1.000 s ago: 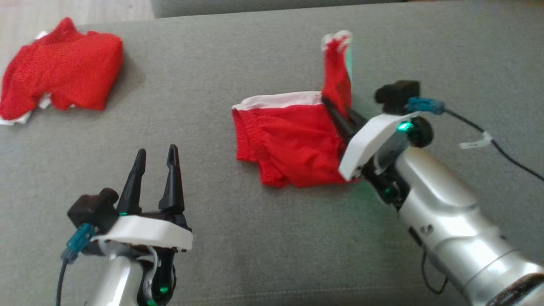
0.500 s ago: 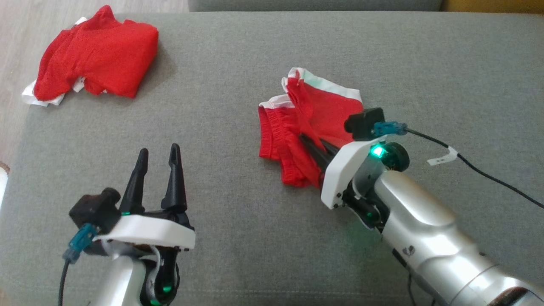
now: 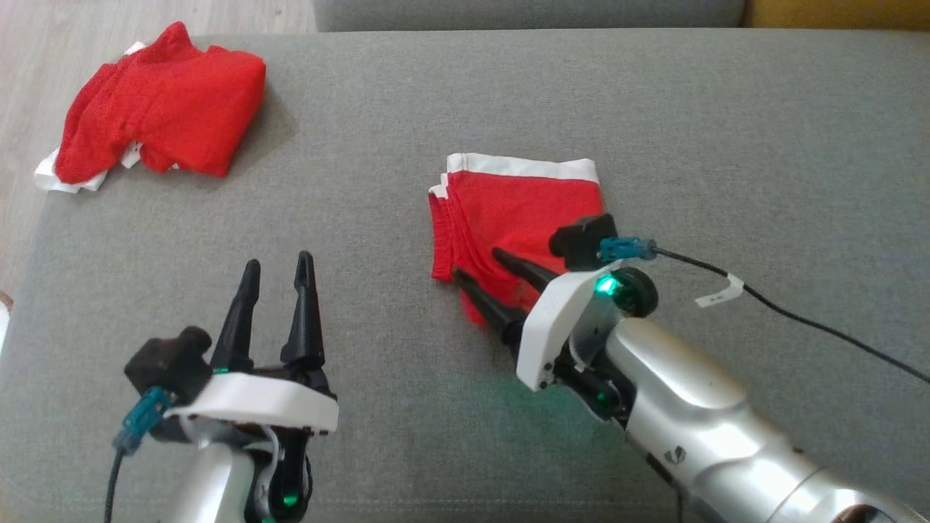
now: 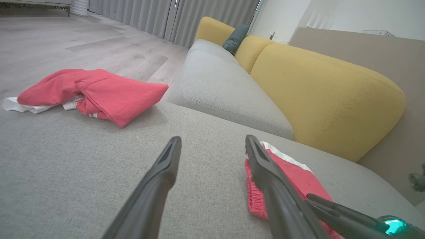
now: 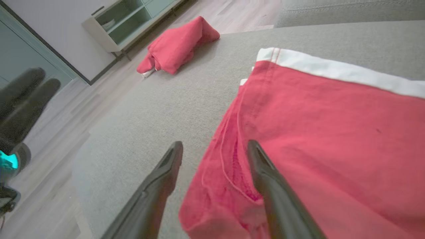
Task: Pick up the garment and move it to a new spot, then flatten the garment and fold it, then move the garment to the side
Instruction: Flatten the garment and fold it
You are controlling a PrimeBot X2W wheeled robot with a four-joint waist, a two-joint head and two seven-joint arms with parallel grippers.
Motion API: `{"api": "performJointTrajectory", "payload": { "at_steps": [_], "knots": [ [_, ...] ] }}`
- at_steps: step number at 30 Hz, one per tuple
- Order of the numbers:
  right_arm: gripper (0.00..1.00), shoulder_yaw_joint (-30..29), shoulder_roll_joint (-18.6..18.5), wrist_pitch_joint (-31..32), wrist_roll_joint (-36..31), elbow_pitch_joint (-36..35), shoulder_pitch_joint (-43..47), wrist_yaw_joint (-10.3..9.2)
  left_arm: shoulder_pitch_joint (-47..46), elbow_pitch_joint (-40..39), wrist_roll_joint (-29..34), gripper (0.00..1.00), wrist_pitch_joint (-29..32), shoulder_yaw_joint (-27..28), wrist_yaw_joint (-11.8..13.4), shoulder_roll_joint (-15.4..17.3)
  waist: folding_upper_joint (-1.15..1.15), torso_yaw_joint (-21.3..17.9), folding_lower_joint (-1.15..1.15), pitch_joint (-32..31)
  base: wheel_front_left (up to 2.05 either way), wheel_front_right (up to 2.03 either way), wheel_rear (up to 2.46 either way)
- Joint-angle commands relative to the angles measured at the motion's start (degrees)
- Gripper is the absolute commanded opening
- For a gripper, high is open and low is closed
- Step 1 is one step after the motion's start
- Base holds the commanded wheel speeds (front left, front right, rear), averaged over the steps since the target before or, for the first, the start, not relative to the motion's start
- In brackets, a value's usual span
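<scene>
Now our folded garment [image 3: 519, 207] lies on the grey sofa [image 3: 654, 109].
We keep right gripper [image 3: 477, 263] fingers apart over its edge, left gripper [image 3: 278, 261] fingers apart too.

The red garment [image 3: 523, 211] with a white waistband lies folded flat on the grey cushion [image 3: 726, 145].

Nothing can be read — no text, brand or number; the small white tag [image 3: 719, 293] on the black cable [image 3: 835, 331] is too blurred for lettering.

Bare cushion [image 3: 378, 218] around garment [image 3: 523, 211] (seemingly passable)
</scene>
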Motion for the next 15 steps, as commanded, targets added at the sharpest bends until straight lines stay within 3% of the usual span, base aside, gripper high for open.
{"api": "performJointTrajectory", "payload": {
  "at_steps": [1, 5, 9, 15],
  "knots": [
    [1.00, 0.3, 1.4, -0.9, 0.5, -2.1, 0.0, 0.37, -0.7, -1.4, 0.3, 1.00, -0.3, 2.4, -0.2, 0.3, 0.00, -0.1, 0.00, -0.1, 0.00, 0.00, 0.00],
    [1.00, 0.7, 1.1, -3.6, 2.0, -5.0, 0.1, 0.37, -0.3, -1.3, 0.5, 1.00, -0.3, 2.4, -0.2, 0.2, 0.00, -0.6, 0.00, -0.7, 0.00, 0.00, 0.00],
    [1.00, -1.4, -1.6, -7.7, 2.3, -7.5, -0.3, 0.37, 0.2, -1.3, 0.5, 1.00, -0.3, 2.4, -0.3, 0.1, 0.00, -1.2, 0.00, -1.2, 0.00, 0.00, 0.00],
    [1.00, -4.7, -5.4, -10.7, -2.0, -4.6, -1.6, 0.37, 0.3, -1.5, 0.7, 1.00, -0.3, 2.1, -0.3, 0.0, 0.00, -1.3, 0.00, -0.9, 0.00, 0.00, 0.00]
  ]
}}
